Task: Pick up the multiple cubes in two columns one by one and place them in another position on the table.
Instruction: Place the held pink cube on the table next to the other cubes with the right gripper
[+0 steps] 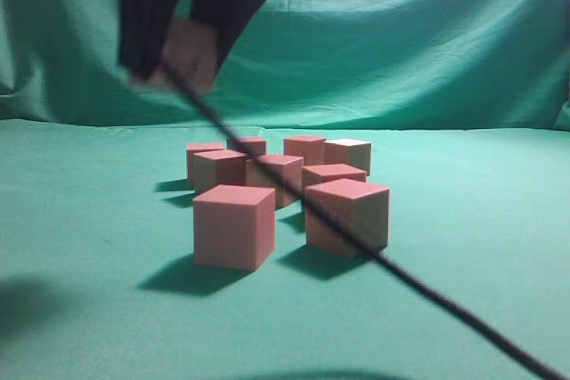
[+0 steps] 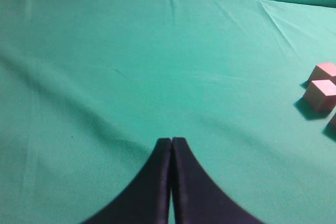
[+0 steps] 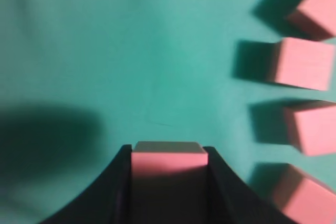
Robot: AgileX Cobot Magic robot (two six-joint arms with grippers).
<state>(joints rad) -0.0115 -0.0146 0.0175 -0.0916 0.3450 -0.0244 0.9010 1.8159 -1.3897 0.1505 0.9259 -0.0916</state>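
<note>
Gripping one cube (image 3: 169,161) between its fingers, right hand (image 3: 169,182) raised above table (image 3: 105,51), left hand (image 2: 171,182) pressed closed, empty.

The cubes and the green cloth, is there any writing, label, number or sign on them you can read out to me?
None. No text, brand, number or sign shows in any view.
The cubes have plain pinkish faces.
The cube held by the right gripper is blank too.
The table cloth is plain green.
The left gripper fingers are plain black.

Green-draped table (image 1: 499,246) bearing clustered pinkish cubes (image 1: 233,225) in two columns
</note>
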